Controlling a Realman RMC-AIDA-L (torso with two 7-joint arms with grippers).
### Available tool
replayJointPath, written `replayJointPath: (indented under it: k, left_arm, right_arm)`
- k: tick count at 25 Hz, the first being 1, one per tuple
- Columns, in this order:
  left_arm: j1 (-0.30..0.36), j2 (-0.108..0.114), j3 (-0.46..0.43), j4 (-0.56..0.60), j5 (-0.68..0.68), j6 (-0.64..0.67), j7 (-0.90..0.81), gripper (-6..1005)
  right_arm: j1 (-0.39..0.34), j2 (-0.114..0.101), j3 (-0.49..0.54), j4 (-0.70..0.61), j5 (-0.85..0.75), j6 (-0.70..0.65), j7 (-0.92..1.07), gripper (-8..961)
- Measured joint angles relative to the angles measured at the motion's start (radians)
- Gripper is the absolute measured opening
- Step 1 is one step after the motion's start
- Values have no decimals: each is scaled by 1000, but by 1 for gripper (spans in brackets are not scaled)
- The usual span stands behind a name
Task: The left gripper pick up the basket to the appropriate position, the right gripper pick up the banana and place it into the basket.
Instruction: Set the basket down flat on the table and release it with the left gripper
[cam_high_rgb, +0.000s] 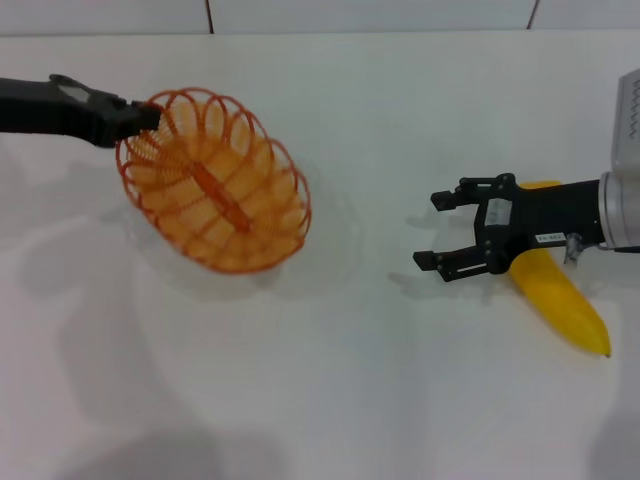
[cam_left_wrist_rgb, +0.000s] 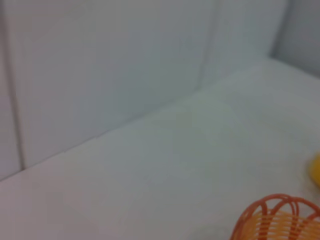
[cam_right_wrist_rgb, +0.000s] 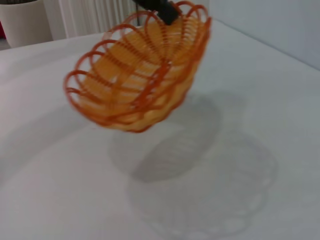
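Observation:
The orange wire basket hangs tilted above the white table at the left, casting a shadow under it. My left gripper is shut on its far-left rim. The basket also shows in the left wrist view and in the right wrist view, where the left gripper pinches its rim. My right gripper is open and empty at the right, pointing toward the basket. The yellow banana lies on the table under and behind the right gripper, partly hidden by the arm. A sliver of the banana shows in the left wrist view.
The white table stretches between basket and banana. A pale wall runs along the back edge. A white pot stands far off in the right wrist view.

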Motion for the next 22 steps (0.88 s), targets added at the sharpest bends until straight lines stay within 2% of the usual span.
replayJointPath:
  k: [6,12,22]
  left_arm:
    - [14,-12,-78,-141,-63,-93,7,47]
    - [52,-13,-86,-231,-174,-177,22,47]
    - [30,-18,-83,-410,-205,-323,68,48]
  right_arm:
    - [3,-1,-9,0,-3,-5,0,893]
    - [4,-1,-11,0,-24,-6,3,893]
    - [13,1,-21,0,-33,-8,6,893]
